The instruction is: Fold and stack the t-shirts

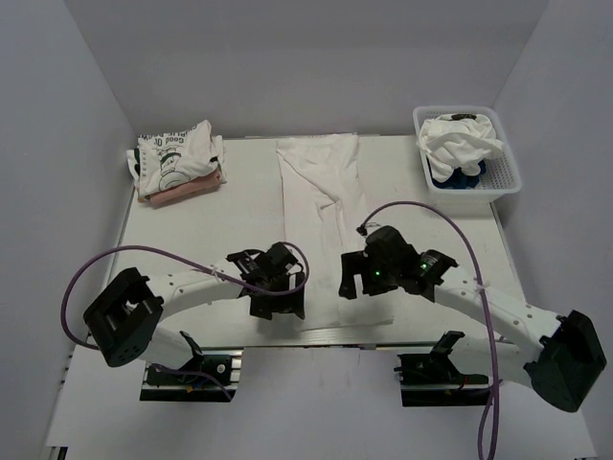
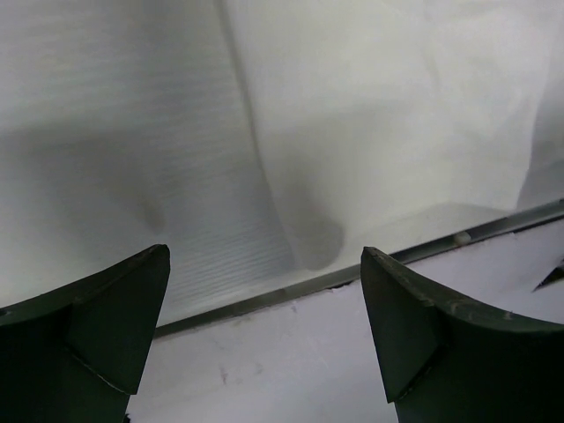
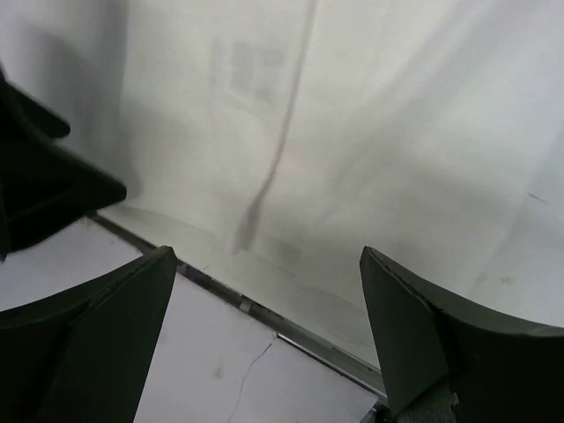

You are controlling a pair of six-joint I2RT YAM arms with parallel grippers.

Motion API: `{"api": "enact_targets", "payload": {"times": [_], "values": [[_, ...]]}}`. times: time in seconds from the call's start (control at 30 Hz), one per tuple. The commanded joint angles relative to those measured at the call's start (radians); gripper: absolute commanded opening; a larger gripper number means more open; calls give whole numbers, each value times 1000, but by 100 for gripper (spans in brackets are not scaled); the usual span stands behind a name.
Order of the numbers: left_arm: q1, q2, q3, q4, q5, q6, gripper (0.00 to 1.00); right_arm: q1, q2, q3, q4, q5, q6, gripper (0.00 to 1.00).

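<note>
White cloth t-shirt [image 1: 321, 192] lies in a long strip on the pale bench [image 1: 192, 230]. Left claw [image 2: 264, 254] and right claw [image 3: 266, 254] stand wide, empty.

Robot lab cell; plain white walls [image 1: 96, 77]; arms [image 1: 196, 285] bolted to table [image 1: 211, 230]

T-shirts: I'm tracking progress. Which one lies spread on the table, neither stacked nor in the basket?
The long white t-shirt laid out in the centre. The others sit folded in the far-left stack or bunched in the basket.
</note>
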Motion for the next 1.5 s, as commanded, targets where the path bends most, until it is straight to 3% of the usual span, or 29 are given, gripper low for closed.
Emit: {"api": "enact_targets", "payload": {"times": [0.0,0.1,0.23,0.37,0.4,0.47,0.5,0.57,0.6,0.7,0.73,0.9,1.07,1.27,1.47], "values": [[-54,-23,-22,73,44,-69,99,-31,-69,-70,-123,125,93,90],[-89,4,-51,132,44,-101,99,-71,-89,-117,-190,209,130,90],[-111,46,-73,193,33,-122,94,-111,-100,-226,-163,150,153,90],[-111,55,-94,221,19,-161,68,-140,-94,-294,-69,68,162,90],[-120,55,-110,231,10,-161,58,-146,-103,-301,-46,18,167,88],[-120,55,-119,232,10,-173,48,-152,-105,-338,-17,-8,167,83],[-120,55,-128,232,10,-173,37,-151,-109,-338,-16,-21,174,75],[-120,55,-137,253,10,-173,27,-152,-123,-349,-11,-16,171,63],[-120,64,-137,262,1,-173,17,-157,-131,-351,-3,-13,174,50],[-120,74,-116,250,-18,-173,0,-155,-126,-348,-12,-41,177,32],[-120,74,-116,250,-18,-173,0,-157,-123,-344,-12,-57,182,17],[-120,2,-82,241,-62,-139,0,-158,-123,-282,-6,-44,153,0],[-91,-46,14,205,-161,-90,0,-161,-76,-124,-31,103,127,0],[-25,83,246,72,-281,-53,0,-204,82,51,-2,169,114,0],[116,224,444,47,-328,75,0,-254,263,218,76,180,98,0]]}}
